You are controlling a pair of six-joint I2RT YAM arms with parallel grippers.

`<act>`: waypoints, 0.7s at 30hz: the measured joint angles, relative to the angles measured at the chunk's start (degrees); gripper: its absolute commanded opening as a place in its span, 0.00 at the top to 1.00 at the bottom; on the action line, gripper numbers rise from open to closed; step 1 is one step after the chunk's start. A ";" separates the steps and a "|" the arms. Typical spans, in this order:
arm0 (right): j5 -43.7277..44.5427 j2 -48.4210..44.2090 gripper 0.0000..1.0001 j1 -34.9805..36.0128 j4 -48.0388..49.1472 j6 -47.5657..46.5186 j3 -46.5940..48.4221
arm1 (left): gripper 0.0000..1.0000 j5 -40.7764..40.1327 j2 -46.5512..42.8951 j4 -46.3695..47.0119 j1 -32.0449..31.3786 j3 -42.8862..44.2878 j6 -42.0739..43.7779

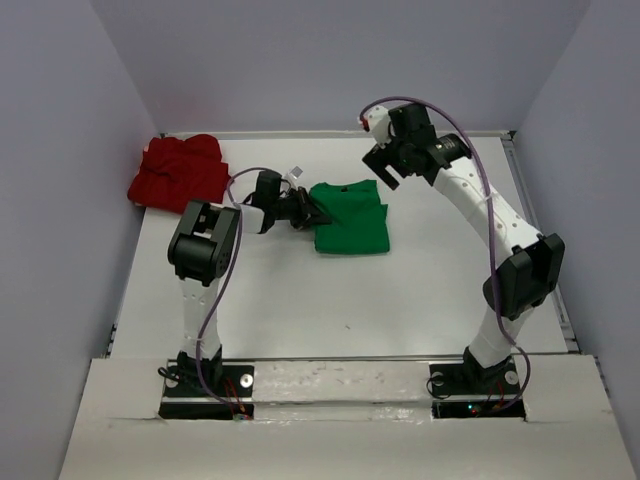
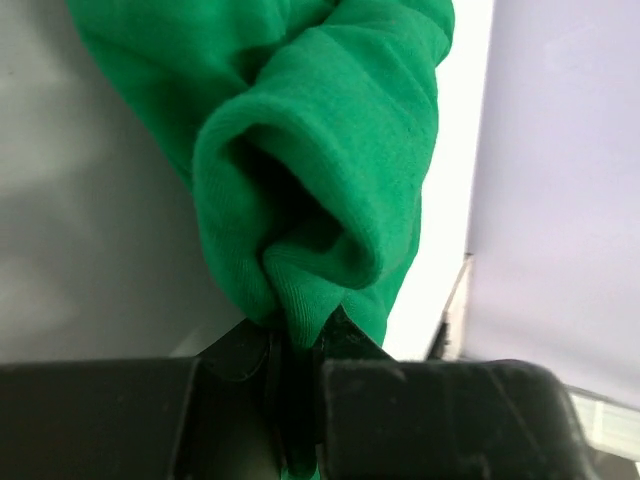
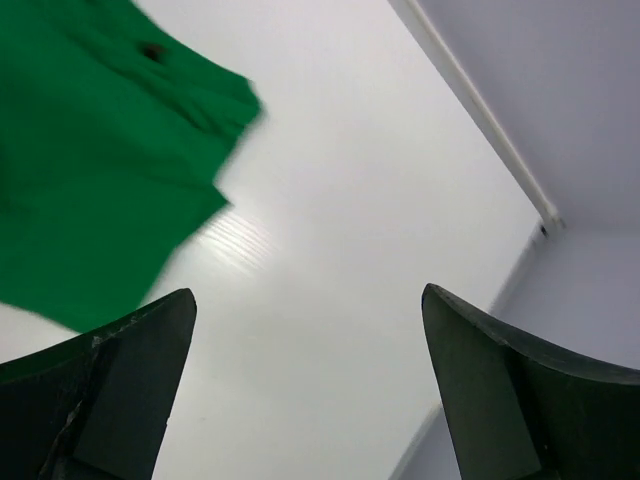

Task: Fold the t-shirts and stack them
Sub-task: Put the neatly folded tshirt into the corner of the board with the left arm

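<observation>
The bright green t-shirt lies partly folded in the middle of the table. My left gripper is shut on its left edge; in the left wrist view a bunched fold of the green cloth runs down between my closed fingers. My right gripper hovers open and empty above the table, just behind the shirt's far right corner; the right wrist view shows the green shirt at upper left. The deep red t-shirt lies crumpled at the far left corner.
The white table is boxed in by pale walls at left, back and right. A raised rim runs along the table's edge beside the right gripper.
</observation>
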 measured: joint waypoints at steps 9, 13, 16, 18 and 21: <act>2.89 -4.02 0.00 -6.75 2.89 -0.72 -18.45 | 1.00 -4.81 -3.96 -19.47 1.53 5.40 18.23; 1.40 -5.92 0.00 -7.23 3.72 -0.90 -21.09 | 1.00 -5.60 -1.86 -27.32 4.26 11.52 26.14; -0.55 -8.17 0.00 -8.61 4.11 -0.87 -21.86 | 1.00 -6.86 -1.01 -33.40 6.71 13.33 31.58; -1.40 -9.51 0.00 -9.16 4.15 -0.85 -22.43 | 1.00 -7.67 -0.31 -36.96 7.96 14.78 34.56; -1.92 -10.67 0.00 -9.88 4.13 -0.70 -23.02 | 1.00 -8.72 0.09 -40.74 8.83 16.79 38.03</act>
